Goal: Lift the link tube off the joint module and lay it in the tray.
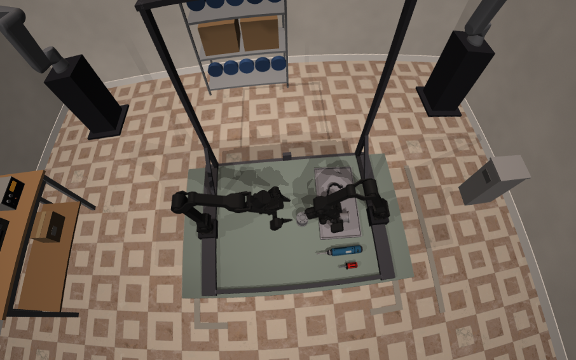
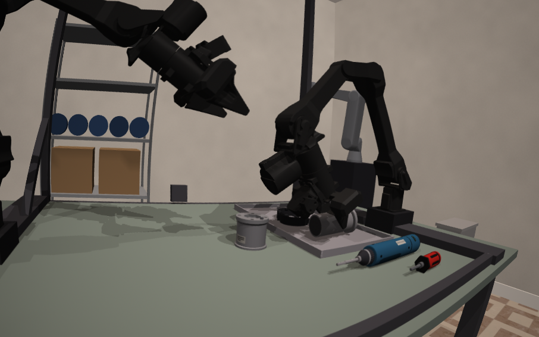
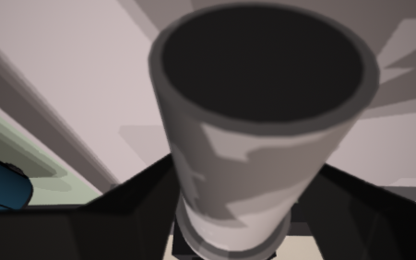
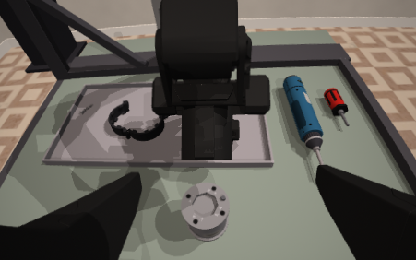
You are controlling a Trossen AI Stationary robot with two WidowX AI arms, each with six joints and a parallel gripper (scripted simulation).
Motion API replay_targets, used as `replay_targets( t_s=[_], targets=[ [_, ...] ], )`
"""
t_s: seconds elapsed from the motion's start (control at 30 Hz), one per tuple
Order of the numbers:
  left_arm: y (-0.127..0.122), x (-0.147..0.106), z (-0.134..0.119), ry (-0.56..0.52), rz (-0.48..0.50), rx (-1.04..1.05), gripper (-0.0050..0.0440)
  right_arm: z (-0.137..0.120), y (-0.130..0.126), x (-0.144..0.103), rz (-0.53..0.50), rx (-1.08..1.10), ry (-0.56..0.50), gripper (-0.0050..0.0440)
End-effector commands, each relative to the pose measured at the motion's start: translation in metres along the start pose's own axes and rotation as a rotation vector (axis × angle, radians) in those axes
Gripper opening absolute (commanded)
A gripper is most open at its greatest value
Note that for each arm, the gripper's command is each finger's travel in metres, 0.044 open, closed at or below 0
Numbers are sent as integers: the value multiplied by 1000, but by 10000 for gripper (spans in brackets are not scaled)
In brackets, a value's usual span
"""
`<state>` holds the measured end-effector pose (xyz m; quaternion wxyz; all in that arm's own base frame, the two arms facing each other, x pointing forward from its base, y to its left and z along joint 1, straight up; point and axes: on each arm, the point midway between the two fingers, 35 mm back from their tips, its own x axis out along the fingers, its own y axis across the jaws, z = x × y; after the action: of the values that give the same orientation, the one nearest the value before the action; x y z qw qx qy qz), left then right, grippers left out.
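Plain brown-gray walls (image 1: 549, 134) (image 2: 472, 104) are seen around a floor (image 1: 281, 331) (image 2: 518, 318) (image 4: 5, 101) patterned with brown and cream squares. A rack (image 1: 254, 80) (image 2: 104, 139) is filled with blue round things and brown boxes. A green table (image 1: 259, 264) (image 2: 137, 284) (image 4: 263, 207) is edged with dark bars, and a pale tray (image 1: 325, 233) (image 2: 323, 253) (image 3: 69, 69) (image 4: 161, 163) is set on it.

The left gripper (image 1: 336, 219) (image 2: 333, 222) (image 3: 234, 159) is clamped on the tube (image 1: 345, 217) (image 2: 325, 225) (image 3: 249, 161), which is held on its side, low at the tray. Whether the tray is touched cannot quite be told. The right gripper (image 1: 288, 210) (image 2: 236, 113) (image 4: 228, 177) is spread wide, with nothing held.

The module (image 1: 301, 219) (image 2: 251, 231) (image 4: 206, 212) is stood upright beside the tray, apart from the tube. A blue driver (image 1: 346, 250) (image 2: 392, 250) (image 3: 2, 182) (image 4: 303, 111) is laid near the tray, then a smaller red one (image 1: 351, 265) (image 2: 432, 260) (image 4: 334, 99). A black open ring (image 1: 334, 184) (image 4: 148, 134) is seen in the tray.
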<state>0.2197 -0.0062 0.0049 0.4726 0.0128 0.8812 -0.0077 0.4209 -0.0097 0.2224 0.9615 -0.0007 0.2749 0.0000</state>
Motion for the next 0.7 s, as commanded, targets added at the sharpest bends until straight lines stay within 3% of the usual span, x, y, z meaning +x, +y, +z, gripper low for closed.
replay_targets(
  t_s=[0.0,0.33,0.53,0.6,0.67],
  targets=[
    [0,1,0,-1,3,-3,212,8,0,-5,-1,1,-22,440],
    [0,-3,2,-20,1,-1,212,8,0,-5,-1,1,-22,440],
    [0,-3,2,-20,1,-1,356,8,0,-5,-1,1,-22,440],
    [0,-3,2,-20,1,-1,356,8,0,-5,-1,1,-22,440],
    [0,-3,2,-20,1,-1,404,8,0,-5,-1,1,-22,440]
  ],
)
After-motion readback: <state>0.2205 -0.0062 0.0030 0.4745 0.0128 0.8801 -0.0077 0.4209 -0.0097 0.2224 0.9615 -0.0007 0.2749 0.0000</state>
